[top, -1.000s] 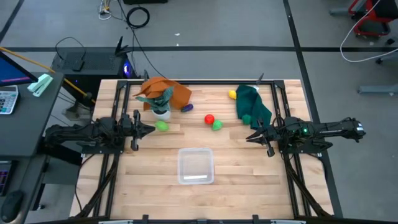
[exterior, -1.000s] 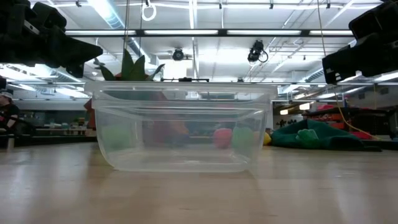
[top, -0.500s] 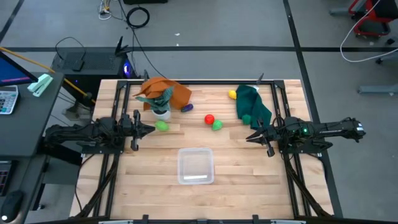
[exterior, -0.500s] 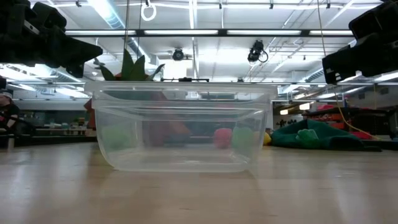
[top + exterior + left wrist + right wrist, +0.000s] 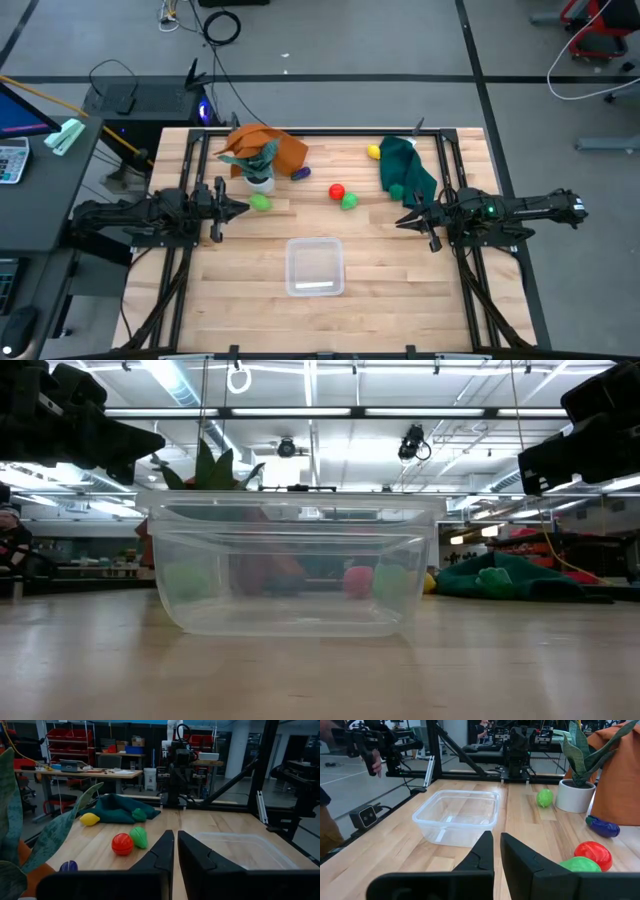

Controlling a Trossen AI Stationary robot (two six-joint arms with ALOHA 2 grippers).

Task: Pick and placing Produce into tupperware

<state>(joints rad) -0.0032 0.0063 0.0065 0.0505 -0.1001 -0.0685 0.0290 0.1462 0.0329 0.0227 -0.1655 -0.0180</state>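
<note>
High view: the clear, shallow square plastic tupperware [image 5: 315, 267] is seen empty at the near middle of the wooden bench [image 5: 200, 300], apparently set within reach of the left hand [image 5: 238, 209] and right hand [image 5: 403, 222], both narrowed and holding nothing, while the small coloured toy produce [image 5: 337, 192] lies farther back.

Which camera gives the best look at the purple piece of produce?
The right wrist view: the purple piece lies unobstructed beside the orange cloth. The high view shows it small, the left wrist view only partly; the low view doesn't show it clearly.
</note>
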